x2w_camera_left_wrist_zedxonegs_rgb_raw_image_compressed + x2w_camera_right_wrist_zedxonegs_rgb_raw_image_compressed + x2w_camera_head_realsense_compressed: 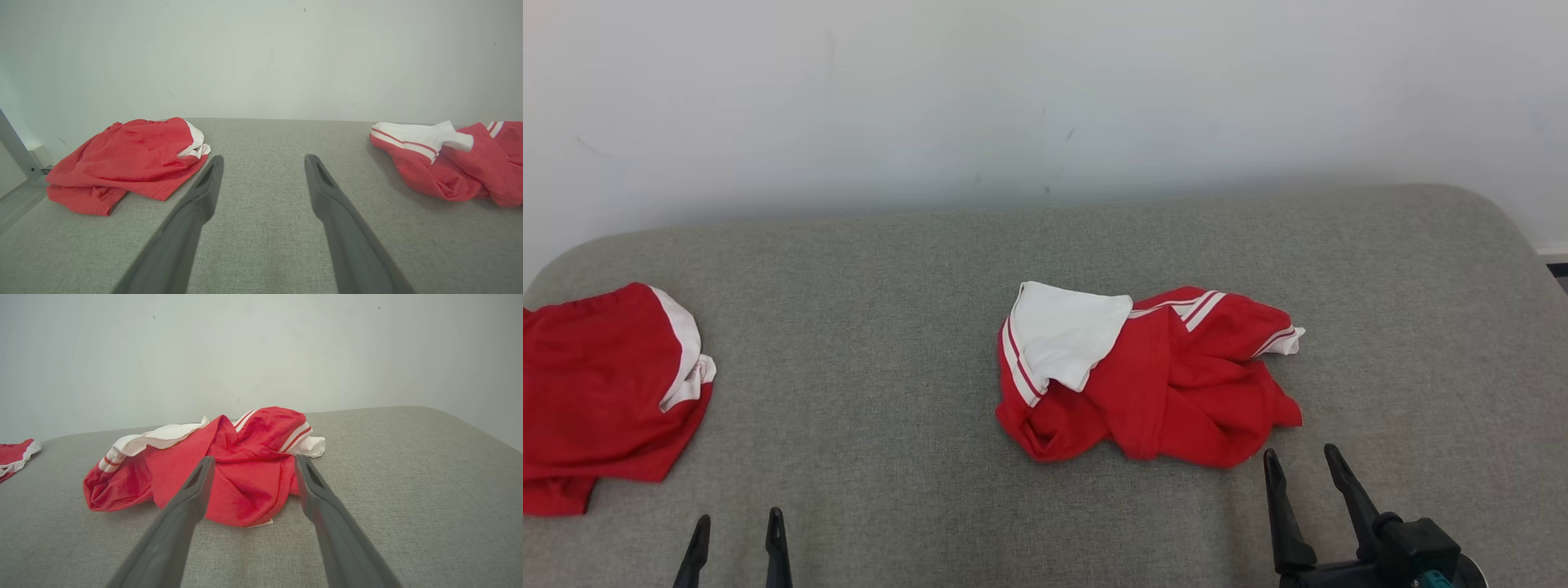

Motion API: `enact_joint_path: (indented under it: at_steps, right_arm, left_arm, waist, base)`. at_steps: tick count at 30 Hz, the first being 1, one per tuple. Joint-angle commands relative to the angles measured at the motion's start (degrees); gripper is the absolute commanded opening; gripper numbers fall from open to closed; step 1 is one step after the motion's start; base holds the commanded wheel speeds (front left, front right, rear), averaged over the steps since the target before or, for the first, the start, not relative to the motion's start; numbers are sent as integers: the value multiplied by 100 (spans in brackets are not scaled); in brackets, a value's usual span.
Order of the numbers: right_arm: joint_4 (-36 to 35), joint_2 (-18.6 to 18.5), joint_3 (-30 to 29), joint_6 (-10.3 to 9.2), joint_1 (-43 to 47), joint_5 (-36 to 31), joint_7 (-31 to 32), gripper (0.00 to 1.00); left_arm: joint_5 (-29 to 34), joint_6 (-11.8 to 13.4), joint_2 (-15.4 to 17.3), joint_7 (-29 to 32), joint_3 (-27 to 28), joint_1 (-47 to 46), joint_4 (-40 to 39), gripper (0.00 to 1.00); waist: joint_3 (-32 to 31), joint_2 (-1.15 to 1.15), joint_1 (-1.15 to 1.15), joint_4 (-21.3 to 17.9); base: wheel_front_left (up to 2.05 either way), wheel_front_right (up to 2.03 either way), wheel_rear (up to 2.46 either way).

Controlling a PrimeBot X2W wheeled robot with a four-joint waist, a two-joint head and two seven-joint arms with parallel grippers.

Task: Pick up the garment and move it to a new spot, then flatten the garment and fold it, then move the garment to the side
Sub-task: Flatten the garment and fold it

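At the near edge, the left gripper (pixel 739 516) hung over the bare grey padded surface (pixel 874 343), its fingers (pixel 204 192) spread wide and holding nothing. To the right, the right gripper (pixel 1300 451) stood a little farther in, its fingers (pixel 192 490) likewise released and empty.

Just beyond the right gripper's tips lay the red-and-white garment (pixel 1160 384), crumpled in a heap near the middle of the surface. A white panel was flopped over its left end and a striped cuff stuck out at its far right. In the right wrist view the heap sat straight ahead between the two tips, close but not touching. It lay well to the right of the left gripper.

By the look of it the task was at its start: the garment was neither lifted, flattened nor folded, so the pick-up, the spreading, the folding and the move aside all remained to do.

At the far left edge a second red garment (pixel 596 384) with white trim lay apart, looking loosely folded. Behind everything rose a pale wall (pixel 1045 98).
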Motion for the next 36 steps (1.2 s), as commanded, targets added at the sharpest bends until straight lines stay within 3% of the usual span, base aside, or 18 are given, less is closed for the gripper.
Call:
enact_joint_path:
  at_steps: [1, 36]
  right_arm:
    - [13, 14, 12, -12, 58, 33, -6, 100]
    - [105, 14, 94, -12, 34, -18, -6, 100]
  left_arm:
    - [43, -6, -27, -19, 26, 66, 15, 100]
    - [206, -96, -136, -19, 288, 0, 83, 100]
  waist:
    - [0, 0, 0, 4]
    - [28, 0, 0, -13]
  base:
    - [0, 0, 0]
    - [0, 0, 0]
